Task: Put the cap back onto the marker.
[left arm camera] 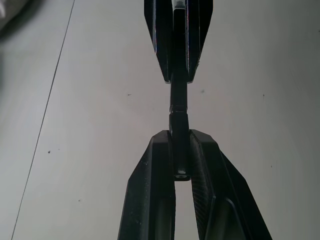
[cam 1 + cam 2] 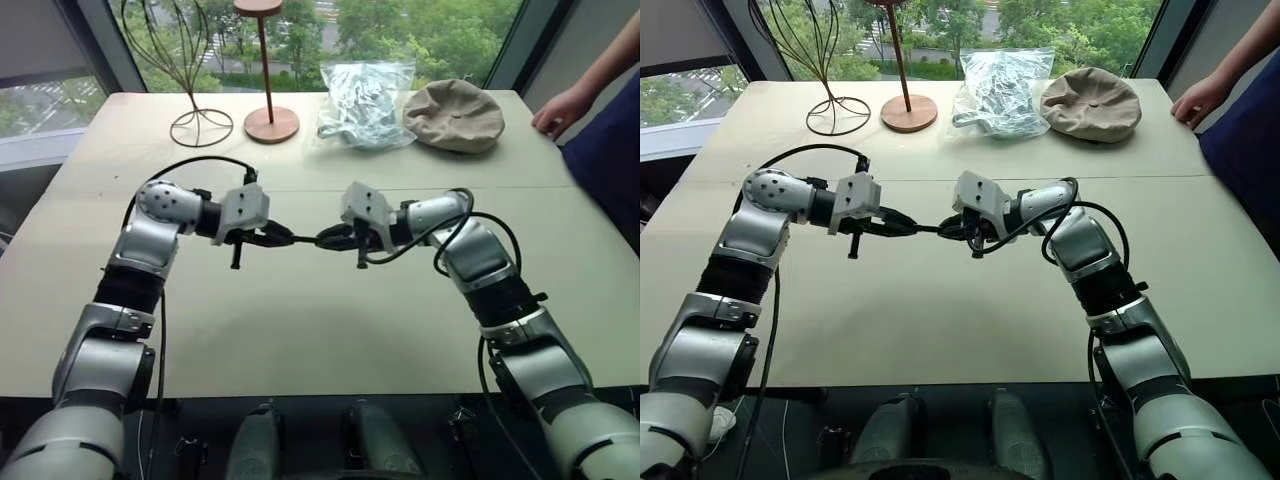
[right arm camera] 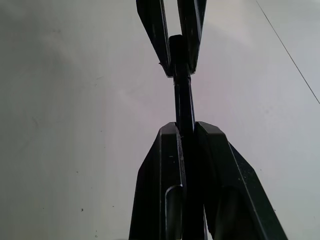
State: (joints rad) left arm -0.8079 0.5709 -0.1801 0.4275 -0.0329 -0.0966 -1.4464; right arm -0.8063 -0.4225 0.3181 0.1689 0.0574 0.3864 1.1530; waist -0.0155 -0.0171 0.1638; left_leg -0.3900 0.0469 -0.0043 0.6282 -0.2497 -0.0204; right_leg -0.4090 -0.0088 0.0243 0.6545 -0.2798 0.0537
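Observation:
My two grippers meet tip to tip a little above the middle of the beige table [image 2: 300, 340]. The left gripper [image 2: 285, 238] is shut on the cap [image 1: 180, 150], a short black cylinder whose rear end shows between its fingers. Facing it, the right gripper [image 2: 326, 239] is shut on the marker [image 3: 183, 102], a thin dark stick that runs back between its fingers. The marker's front end goes into the cap [image 3: 176, 47], and the two lie in one straight line. I cannot tell how deep the tip sits inside.
Along the table's far edge stand a wire ornament [image 2: 195, 70], a wooden stand with a round base [image 2: 270, 122], a crumpled clear plastic bag [image 2: 365, 105] and a beige hat [image 2: 455, 115]. A person's hand [image 2: 560, 108] rests at the far right corner.

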